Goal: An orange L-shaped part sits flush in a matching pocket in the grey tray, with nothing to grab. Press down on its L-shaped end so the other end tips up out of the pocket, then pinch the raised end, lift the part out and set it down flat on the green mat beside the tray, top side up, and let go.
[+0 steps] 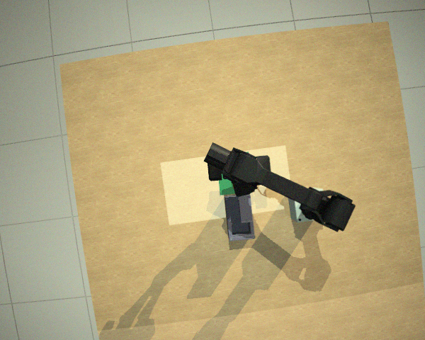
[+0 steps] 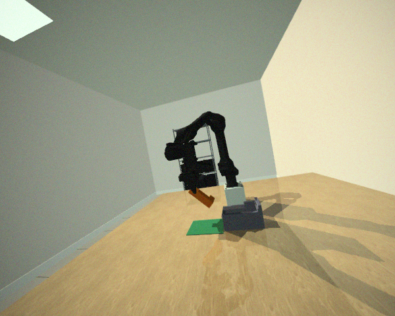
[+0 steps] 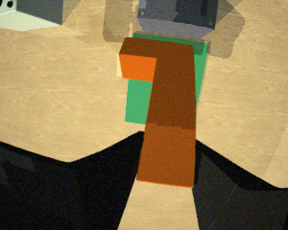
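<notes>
The orange part point(image 2: 201, 197) point(image 3: 173, 96) hangs in the air above the green mat point(image 1: 225, 187) point(image 2: 203, 228) point(image 3: 135, 103). It is tilted, with its L-shaped end lower and toward the tray. My gripper point(image 2: 193, 191) point(image 3: 166, 141) is shut on the part's plain, higher end, with a finger on each side in the wrist view. The grey tray point(image 1: 241, 236) point(image 2: 243, 221) point(image 3: 175, 27) stands right beside the mat, its pocket empty. In the top view the arm hides the part, the fingertips and much of the mat.
The pale robot base block point(image 1: 299, 212) point(image 2: 235, 196) point(image 3: 36, 15) stands near the tray. The black arm point(image 1: 285, 184) point(image 2: 221, 143) reaches from it over the mat. A shelf rack point(image 2: 204, 140) stands in the background.
</notes>
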`<state>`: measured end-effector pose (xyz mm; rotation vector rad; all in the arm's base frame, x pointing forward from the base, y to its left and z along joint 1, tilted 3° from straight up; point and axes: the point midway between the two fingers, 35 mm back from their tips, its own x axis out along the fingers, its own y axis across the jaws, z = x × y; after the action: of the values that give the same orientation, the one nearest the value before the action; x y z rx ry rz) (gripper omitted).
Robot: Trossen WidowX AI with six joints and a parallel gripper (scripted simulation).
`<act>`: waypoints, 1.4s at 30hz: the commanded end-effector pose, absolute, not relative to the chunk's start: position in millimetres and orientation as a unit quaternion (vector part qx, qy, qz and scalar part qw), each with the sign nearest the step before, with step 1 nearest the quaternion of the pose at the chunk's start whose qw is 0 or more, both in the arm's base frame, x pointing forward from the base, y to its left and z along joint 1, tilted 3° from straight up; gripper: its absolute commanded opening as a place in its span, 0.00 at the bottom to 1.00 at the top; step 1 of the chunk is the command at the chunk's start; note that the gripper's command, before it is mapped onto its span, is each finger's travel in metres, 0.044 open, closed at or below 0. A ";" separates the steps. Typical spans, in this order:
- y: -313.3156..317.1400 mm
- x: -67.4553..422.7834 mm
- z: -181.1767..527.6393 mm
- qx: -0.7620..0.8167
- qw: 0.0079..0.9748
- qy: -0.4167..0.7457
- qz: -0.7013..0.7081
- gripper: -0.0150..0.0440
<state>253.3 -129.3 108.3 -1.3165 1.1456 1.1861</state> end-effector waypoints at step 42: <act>-131.9 259.4 43.5 -0.544 0.493 0.469 0.491 0.25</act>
<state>261.0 -133.5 51.0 -1.3269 1.1408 1.1782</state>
